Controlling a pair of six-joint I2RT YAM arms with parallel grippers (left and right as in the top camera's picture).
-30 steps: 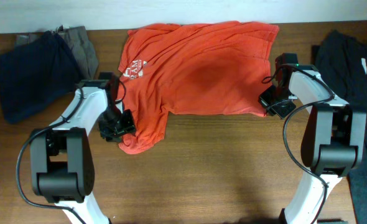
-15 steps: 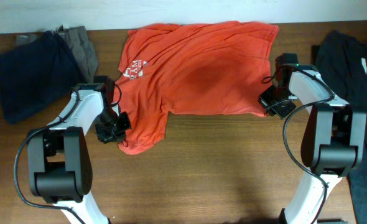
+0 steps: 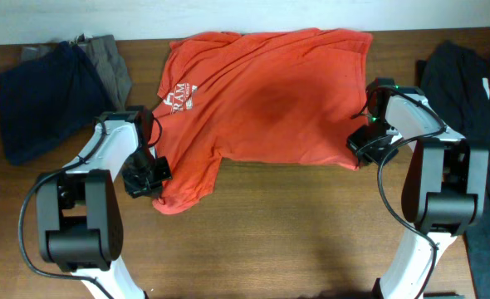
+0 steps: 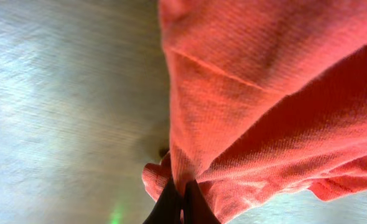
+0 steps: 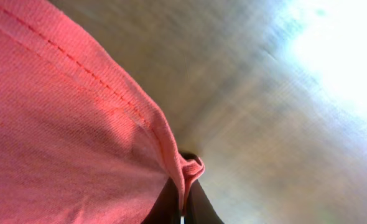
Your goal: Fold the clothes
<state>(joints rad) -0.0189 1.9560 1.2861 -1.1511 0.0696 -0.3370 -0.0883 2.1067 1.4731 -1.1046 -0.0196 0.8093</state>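
An orange-red T-shirt (image 3: 262, 100) with white lettering lies spread across the middle of the wooden table. My left gripper (image 3: 149, 178) is shut on a fold at the shirt's lower left corner; in the left wrist view the dark fingertips (image 4: 171, 202) pinch the bunched red fabric (image 4: 264, 112). At the shirt's lower right corner my right gripper (image 3: 363, 145) is shut on the hem. The right wrist view has the stitched hem (image 5: 78, 124) pressed between my right gripper's (image 5: 183, 198) dark tips. Both pinched corners sit just above the tabletop.
A navy garment (image 3: 41, 100) and a grey one (image 3: 112, 66) lie bunched at the back left. A black garment (image 3: 469, 91) is draped over the right edge. Bare wood (image 3: 278, 232) runs along the front of the table between the two arm bases.
My left gripper has shut on the shirt's lower left corner and shifted slightly left and toward the front. The right gripper has drawn the right hem a little toward the front.
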